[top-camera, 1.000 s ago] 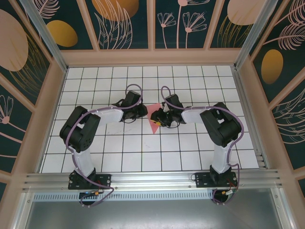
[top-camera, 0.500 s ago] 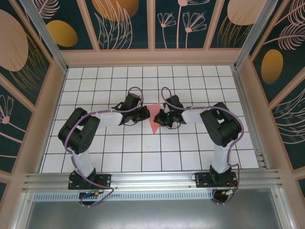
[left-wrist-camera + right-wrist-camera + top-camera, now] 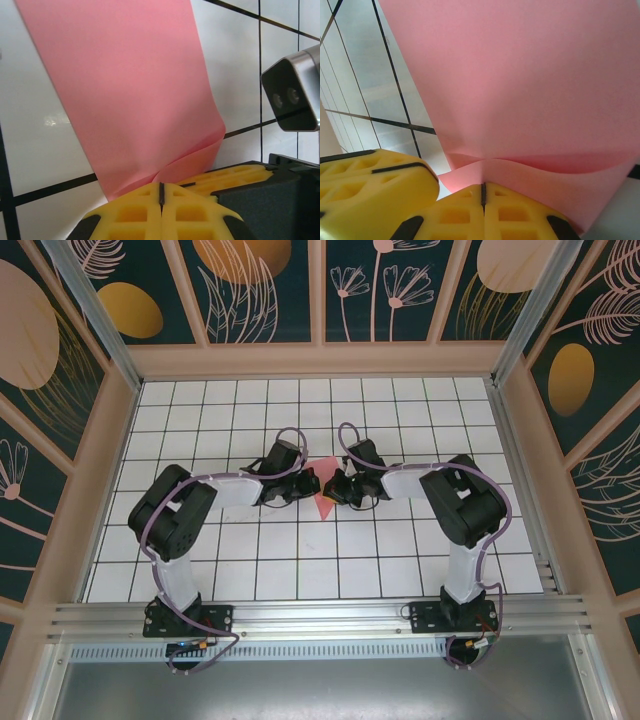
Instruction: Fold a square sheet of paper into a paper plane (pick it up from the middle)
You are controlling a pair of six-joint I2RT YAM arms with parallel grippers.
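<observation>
- Pinching the square sheet of paper between them, left claw and right claw each press together on a curled edge.
- Looks light, floppy, tearable; I'd grip gently beside the crease.

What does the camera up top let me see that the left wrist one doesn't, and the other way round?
From the top: the left arm and right arm whole, the full tiled table and painted walls. From the left wrist: the left gripper shut on a fold of the pink paper, a grey camera nearby. In both: the paper and white tiles.
</observation>
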